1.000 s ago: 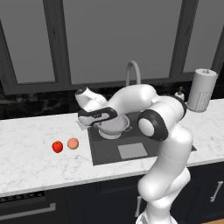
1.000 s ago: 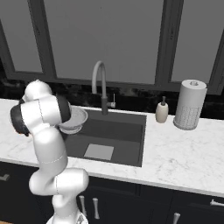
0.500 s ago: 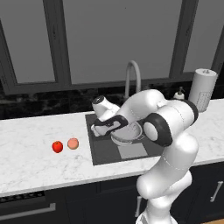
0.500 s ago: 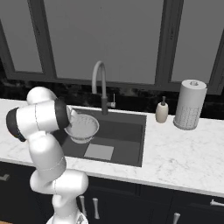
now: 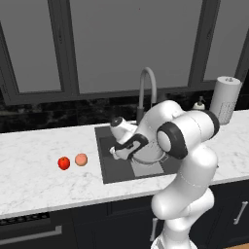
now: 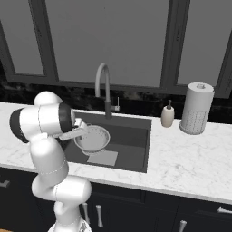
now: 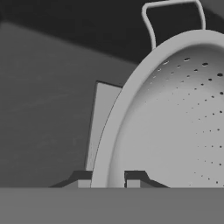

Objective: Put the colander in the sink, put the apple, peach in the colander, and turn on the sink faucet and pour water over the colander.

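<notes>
The apple (image 5: 63, 163) and the peach (image 5: 81, 159) are seen side by side on the countertop (image 5: 39, 180), left of the sink (image 5: 109, 168), just apart from each other. In the left base view the hand (image 5: 119, 151) is held low over the sink, its fingers largely hidden by its own dark body. Much of the colander (image 5: 146, 154) is covered there by the arm, so that only part of it shows. In the right base view the colander (image 6: 92, 138) is seen upright over the sink's left half, above the lighter square. In the hand view the colander's rim (image 7: 109, 140) is clamped between the two fingertips (image 7: 84, 179); the bowl is cut off at the right. The faucet (image 6: 105, 90) stands behind; further right are a soap dispenser (image 6: 168, 114) and a paper roll (image 6: 196, 108)
</notes>
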Tool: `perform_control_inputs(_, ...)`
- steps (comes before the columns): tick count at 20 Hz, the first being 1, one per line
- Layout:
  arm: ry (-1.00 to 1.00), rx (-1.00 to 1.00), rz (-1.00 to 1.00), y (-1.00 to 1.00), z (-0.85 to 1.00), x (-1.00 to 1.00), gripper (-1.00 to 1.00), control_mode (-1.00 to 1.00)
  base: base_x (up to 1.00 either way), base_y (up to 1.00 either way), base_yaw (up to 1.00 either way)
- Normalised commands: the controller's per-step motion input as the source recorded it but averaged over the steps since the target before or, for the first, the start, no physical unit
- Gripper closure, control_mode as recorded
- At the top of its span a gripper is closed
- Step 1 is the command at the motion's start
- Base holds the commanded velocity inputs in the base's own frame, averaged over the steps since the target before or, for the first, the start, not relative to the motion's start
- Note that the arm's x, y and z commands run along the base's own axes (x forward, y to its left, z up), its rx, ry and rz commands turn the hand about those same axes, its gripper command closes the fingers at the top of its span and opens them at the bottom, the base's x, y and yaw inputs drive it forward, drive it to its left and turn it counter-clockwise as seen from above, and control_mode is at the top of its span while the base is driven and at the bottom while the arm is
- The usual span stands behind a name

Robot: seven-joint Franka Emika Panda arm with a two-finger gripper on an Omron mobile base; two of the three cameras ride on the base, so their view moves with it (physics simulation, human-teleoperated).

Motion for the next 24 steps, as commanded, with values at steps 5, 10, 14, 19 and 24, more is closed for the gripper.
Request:
perform_control_inputs(5, 0.02, -0.05, 0.0, -0.15, -0.45, 0.0, 1.0, -1.0, 0.0, 0.0, 0.0)
perform_control_inputs(10, 0.0, -0.01, 0.0, -0.01, -0.34, 0.18, 1.0, -1.0, 0.0, 0.0, 0.0)
perform_control_inputs(14, 0.0, 0.0, 0.0, 0.0, -0.22, 0.36, 1.0, -1.0, 0.0, 0.0, 0.0)
perform_control_inputs(19, 0.02, 0.0, 0.0, 0.0, -0.28, 0.37, 1.0, -1.0, 0.0, 0.0, 0.0)
perform_control_inputs(24, 0.07, 0.0, 0.0, 0.0, -0.35, 0.26, 1.0, -1.0, 0.0, 0.0, 0.0)
